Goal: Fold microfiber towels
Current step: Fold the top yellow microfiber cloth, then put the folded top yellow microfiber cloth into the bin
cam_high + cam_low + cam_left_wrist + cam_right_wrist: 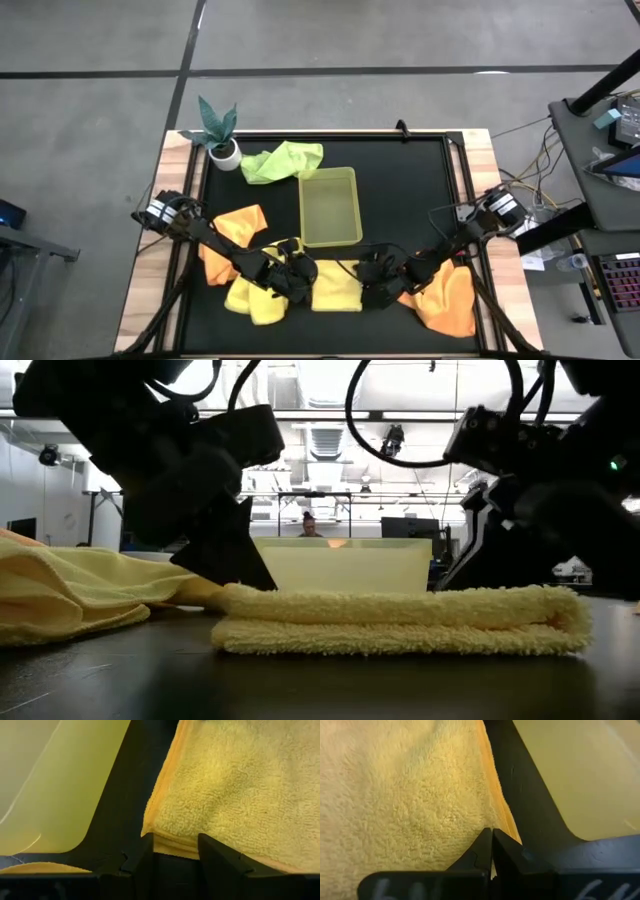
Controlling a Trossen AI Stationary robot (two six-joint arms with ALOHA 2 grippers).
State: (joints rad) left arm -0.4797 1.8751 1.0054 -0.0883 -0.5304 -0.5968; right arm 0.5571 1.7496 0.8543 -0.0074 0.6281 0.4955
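Left gripper (175,851) spread open astride the folded pale yellow fuzzy microfiber towel (400,620) edge, right gripper (492,851) pinched on its opposite corner, likely squaring the fold near the yellow-green plastic tray (329,207).

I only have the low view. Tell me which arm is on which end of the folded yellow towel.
Observer: The left gripper is at the folded yellow towel's left edge, the right gripper at its right edge.
Operator: Report the right fingers.
Observer: In its wrist view they are pinched shut on the towel's edge.
Operator: Now the left.
Observer: Its fingers are apart, straddling the layered edge, not clamped.
Operator: Say what sits behind the towel.
Observer: The yellow-green tray, empty, apart from the towel across bare mat.
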